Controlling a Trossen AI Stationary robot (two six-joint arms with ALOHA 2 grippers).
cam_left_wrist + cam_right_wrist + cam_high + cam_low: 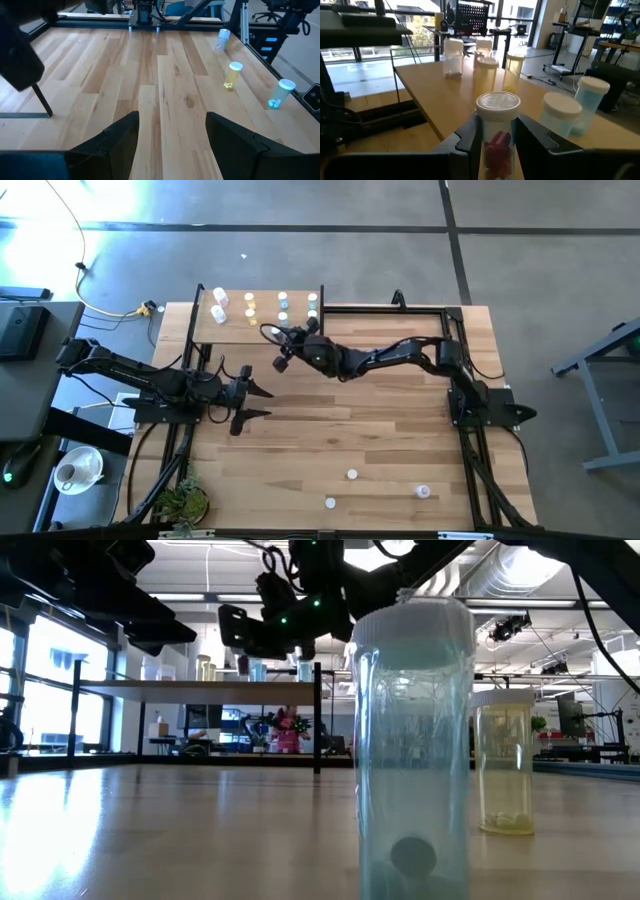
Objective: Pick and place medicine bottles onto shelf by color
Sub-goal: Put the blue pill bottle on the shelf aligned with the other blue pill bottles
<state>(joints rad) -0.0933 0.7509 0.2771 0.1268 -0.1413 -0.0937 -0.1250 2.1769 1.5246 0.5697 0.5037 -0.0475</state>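
Bottle with red contents (498, 131) clamped between right jaws (498, 137) over shelf (440, 95), left jaws (172, 137) apart.

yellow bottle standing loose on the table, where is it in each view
high view: the yellow bottle is low in the picture, about mid-table.
low view: right of centre, behind the blue bottle.
left wrist view: right side, upright.
right wrist view: not in it; the right gripper holds a red-filled bottle there.
shared landmark: the blue bottle beside it.
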